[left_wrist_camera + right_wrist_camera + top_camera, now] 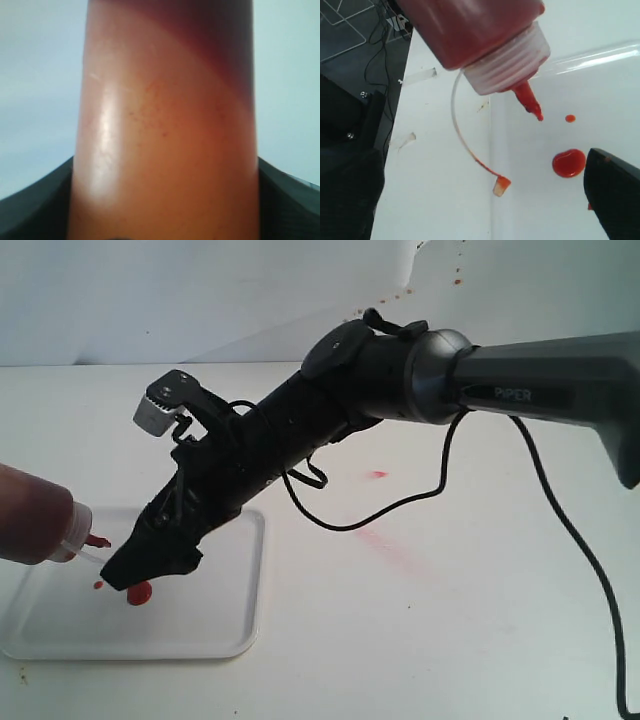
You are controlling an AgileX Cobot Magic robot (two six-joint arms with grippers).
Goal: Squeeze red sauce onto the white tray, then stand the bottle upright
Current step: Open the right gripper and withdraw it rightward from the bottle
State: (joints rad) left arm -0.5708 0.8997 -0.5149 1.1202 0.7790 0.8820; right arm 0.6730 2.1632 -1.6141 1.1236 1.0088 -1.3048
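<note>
— Where is the bottle (35, 515) found, and how is it aimed?
— It is held tilted over the left end of the white tray (200, 635). Its long axis slopes downward, with the nozzle (529, 102) pointed at the tray near the round blob of red sauce (139, 592).
— And the jaws?
— The bottle's body is pinched by the left gripper (165, 210). The jaws of the right gripper (150, 562) are spread wide and nothing is held; its tips are well above the tray.
</note>
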